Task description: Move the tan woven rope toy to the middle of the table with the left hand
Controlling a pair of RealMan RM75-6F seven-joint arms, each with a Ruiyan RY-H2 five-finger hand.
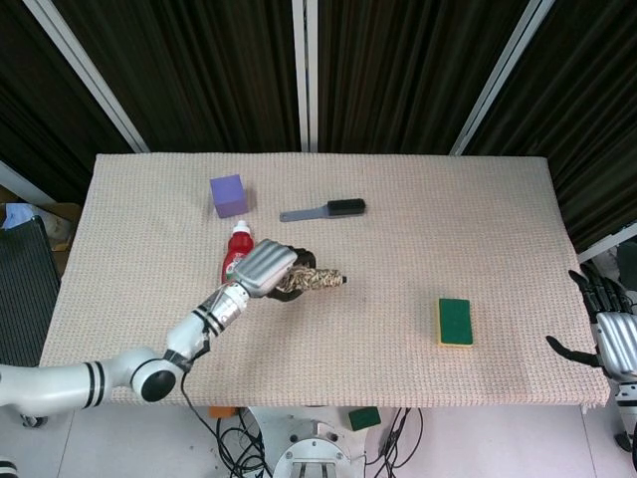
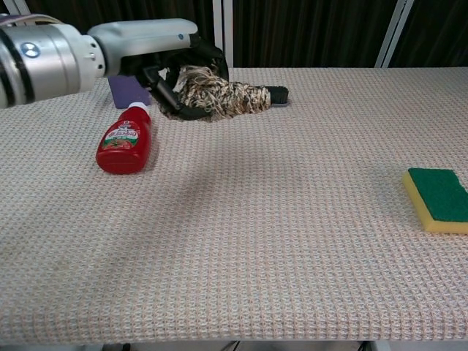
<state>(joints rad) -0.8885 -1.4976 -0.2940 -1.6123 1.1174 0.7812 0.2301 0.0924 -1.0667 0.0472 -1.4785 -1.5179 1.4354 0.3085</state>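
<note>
My left hand (image 1: 267,269) (image 2: 157,55) grips the tan woven rope toy (image 1: 317,279) (image 2: 223,95) and carries it in the air above the table (image 1: 398,239), just right of the red bottle. The toy's free end points right, and in the chest view it hides part of the brush behind it. At the table's right edge my right hand (image 1: 609,334) hangs open with fingers spread, holding nothing; the chest view does not show it.
A red ketchup bottle (image 1: 237,261) (image 2: 124,142) lies left of the toy. A purple cube (image 1: 228,195) (image 2: 126,91) and a grey brush (image 1: 323,210) (image 2: 278,93) sit farther back. A green and yellow sponge (image 1: 455,322) (image 2: 436,199) lies at the right.
</note>
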